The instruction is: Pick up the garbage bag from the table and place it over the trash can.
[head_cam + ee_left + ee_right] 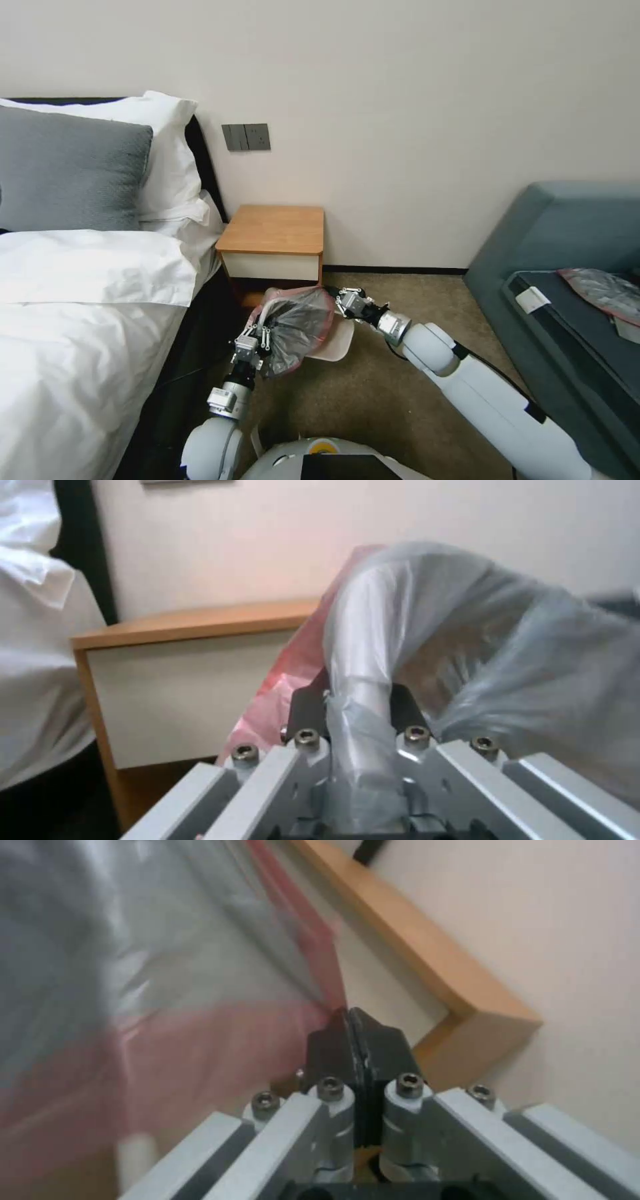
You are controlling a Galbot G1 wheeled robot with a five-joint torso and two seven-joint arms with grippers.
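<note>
The garbage bag (299, 325), grey crinkled plastic with a pink-red rim, is stretched over the trash can (337, 345) held up off the carpet in front of the table (272, 230). Some of the can's cream side shows past the plastic. My left gripper (259, 331) is at the can's near-left side, shut on the bag where it wraps the cream rim (360, 645), which passes between the two dark fingers (308, 707). At the far right corner my right gripper (339, 298) is shut on the bag's pink edge (313, 940), its jaws pressed together. The table's top is bare.
A bed (80, 320) with white linen and a grey pillow stands close on the left. A grey-blue sofa (553, 233) on the right holds a second flat grey, pink-edged bag (603, 290). Brown carpet (380, 387) lies open between them. The wall is just behind the table.
</note>
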